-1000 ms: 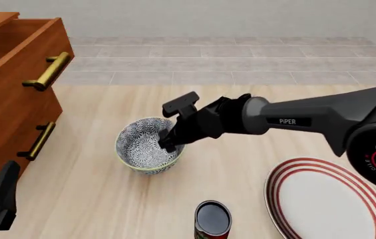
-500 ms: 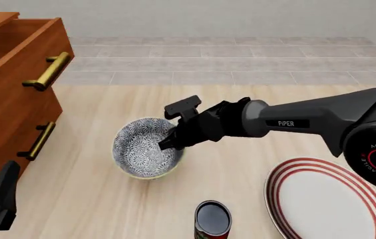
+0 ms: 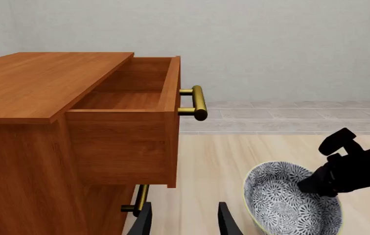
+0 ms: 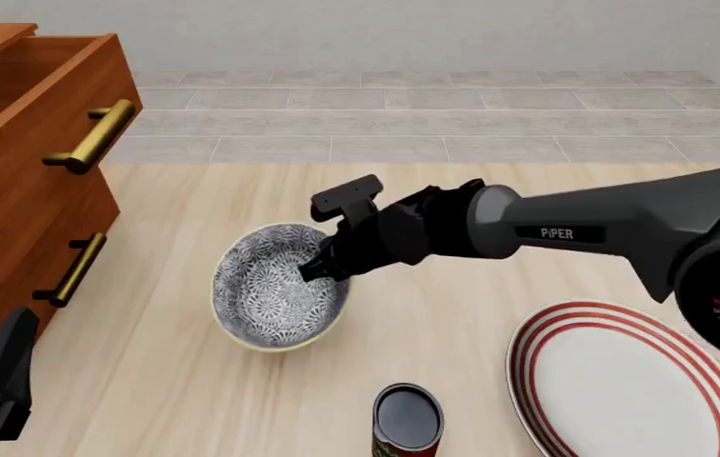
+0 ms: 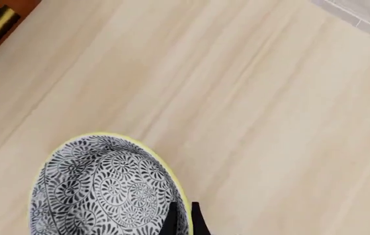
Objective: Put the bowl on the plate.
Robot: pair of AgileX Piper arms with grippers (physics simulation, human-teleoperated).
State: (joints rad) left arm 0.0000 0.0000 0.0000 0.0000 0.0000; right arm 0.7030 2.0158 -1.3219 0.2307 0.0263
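Gripping the bowl (image 4: pixel 273 297) at its rim on the side toward the plate, with the right claw (image 4: pixel 319 268) pinching that rim: 1 finger inside the patterned wall, the other outside, as the right wrist view shows with the 2 dark fingertips (image 5: pixel 171 223) closed tight on the yellowish-green edge. Tilting noticeably, the bowl's mouth turned toward the drawer cabinet (image 4: pixel 24 181) and its far side raised; whether its base is touching the desk (image 4: pixel 208 400) or hanging just clear cannot be told.

Lying well apart from the bowl, the plate (image 4: pixel 640 381) near the front right corner of the desk, partly cut off by the frame edge, with nothing on it. Standing between them but nearer the front edge, a small dark can (image 4: pixel 408 419), close to any straight path toward the plate.

Waiting low at the front left beside the cabinet, the left claw (image 3: pixel 183 221) spread apart and holding nothing, taking no part.

Judging progress: grasp made and lifting likely just starting, so roughly the 1st third done. Remaining: raising the bowl fully clear, carrying it rightward and toward the front over or past the can, levelling it, setting it down inside the red rings, then releasing. Worth watching: a rim pinch on a tilted bowl possibly slipping or swinging during the carry.
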